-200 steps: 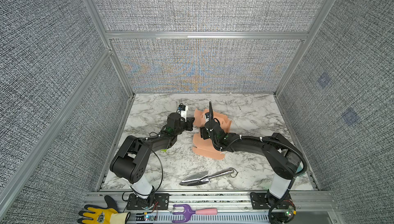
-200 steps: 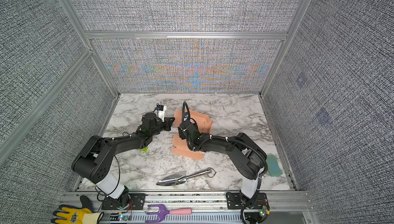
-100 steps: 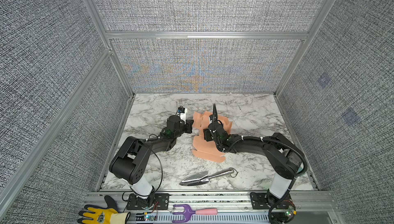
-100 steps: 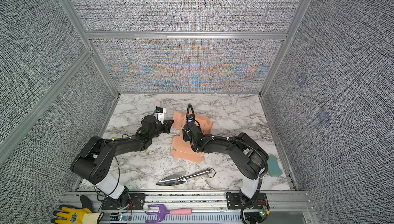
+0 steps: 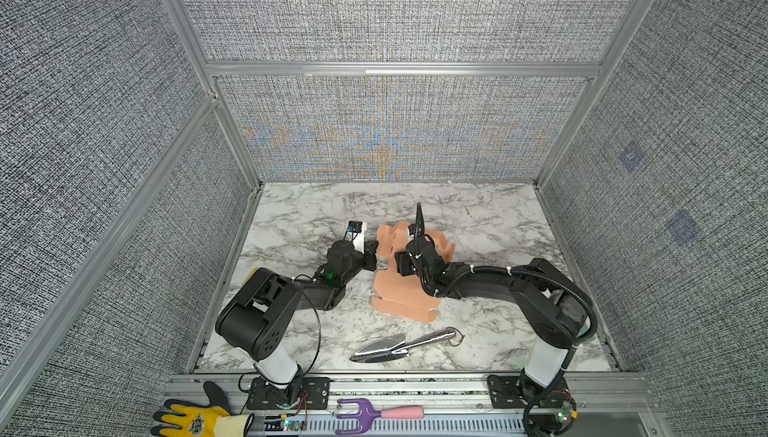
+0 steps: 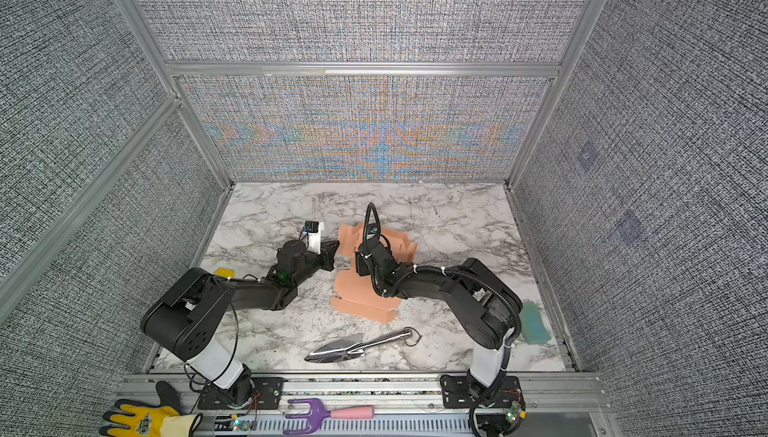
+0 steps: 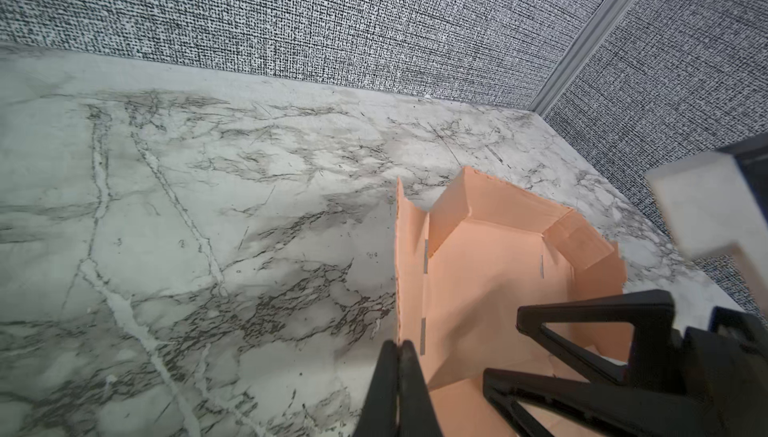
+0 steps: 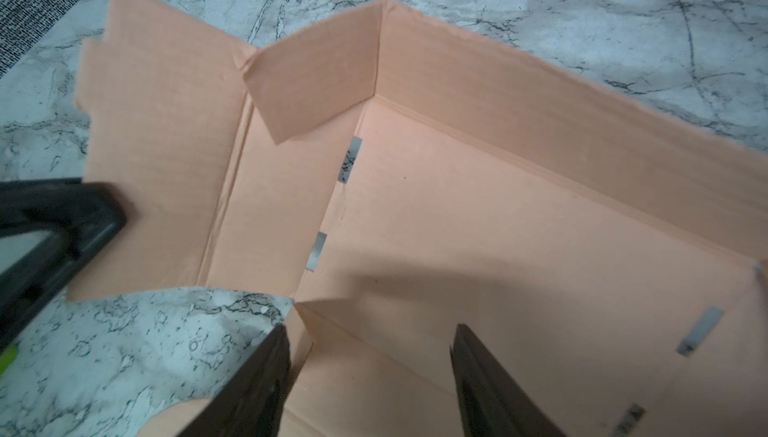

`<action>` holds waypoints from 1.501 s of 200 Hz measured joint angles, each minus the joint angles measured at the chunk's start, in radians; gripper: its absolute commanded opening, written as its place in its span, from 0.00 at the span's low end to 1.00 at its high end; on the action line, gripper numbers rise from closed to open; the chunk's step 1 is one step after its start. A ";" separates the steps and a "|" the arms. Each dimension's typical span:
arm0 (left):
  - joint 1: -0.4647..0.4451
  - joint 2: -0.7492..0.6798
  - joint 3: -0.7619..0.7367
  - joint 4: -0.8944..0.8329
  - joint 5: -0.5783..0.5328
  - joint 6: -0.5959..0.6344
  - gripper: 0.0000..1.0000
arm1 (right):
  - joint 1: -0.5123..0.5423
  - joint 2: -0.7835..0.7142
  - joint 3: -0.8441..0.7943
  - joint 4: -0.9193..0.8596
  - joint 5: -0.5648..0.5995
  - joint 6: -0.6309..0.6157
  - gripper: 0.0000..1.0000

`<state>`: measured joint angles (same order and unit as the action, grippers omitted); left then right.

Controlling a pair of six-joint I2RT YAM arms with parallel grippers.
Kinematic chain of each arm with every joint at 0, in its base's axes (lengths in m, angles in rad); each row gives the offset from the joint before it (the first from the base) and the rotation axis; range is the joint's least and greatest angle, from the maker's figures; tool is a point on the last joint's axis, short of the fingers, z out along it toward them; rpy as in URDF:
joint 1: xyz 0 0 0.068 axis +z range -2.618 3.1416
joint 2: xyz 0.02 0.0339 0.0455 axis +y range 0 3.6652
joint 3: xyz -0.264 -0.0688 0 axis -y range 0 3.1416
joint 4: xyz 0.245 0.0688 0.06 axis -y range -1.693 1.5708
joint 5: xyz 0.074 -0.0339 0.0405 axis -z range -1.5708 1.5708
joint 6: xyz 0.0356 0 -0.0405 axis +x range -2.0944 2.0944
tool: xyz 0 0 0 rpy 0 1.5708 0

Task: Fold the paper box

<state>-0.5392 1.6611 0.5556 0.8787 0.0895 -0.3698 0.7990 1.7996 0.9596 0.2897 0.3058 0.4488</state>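
Where the left gripper (image 7: 398, 347) reaches in, its fingers are pinched shut on the thin edge of the left side flap of the paper box (image 5: 401, 291), and that flap stands raised off the table (image 5: 299, 223). The box sits mid-table between the two arms. Its long axis runs from the near edge toward the back wall, leaning a little rightward at the far end — tray end far, walls partly up and open side facing up, flatter lid panel near. It looks light, thin and springy. Flaps will probably relax unless held, and a hard squeeze could crumple them, so flap edges beside the creases seem the places to grip. To the right, the right gripper (image 8: 370, 327) hangs over the tray's near corner, fingers spread apart with nothing clamped between them.
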 measured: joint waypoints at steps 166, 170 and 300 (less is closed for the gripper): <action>-0.130 0.056 -0.132 0.293 -0.278 0.105 0.00 | -0.309 -0.212 0.184 -0.445 -0.232 -0.193 0.65; -0.132 0.058 -0.134 0.299 -0.280 0.108 0.00 | -0.314 -0.199 0.200 -0.457 -0.241 -0.199 0.65; -0.159 0.098 -0.138 0.383 -0.319 0.136 0.00 | -0.489 -0.455 -0.194 -0.399 -0.341 -0.072 0.64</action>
<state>-0.6983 1.7588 0.4175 1.2621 -0.2298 -0.2337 0.3096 1.3445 0.7658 -0.1089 -0.0349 0.3767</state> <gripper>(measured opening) 0.055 0.641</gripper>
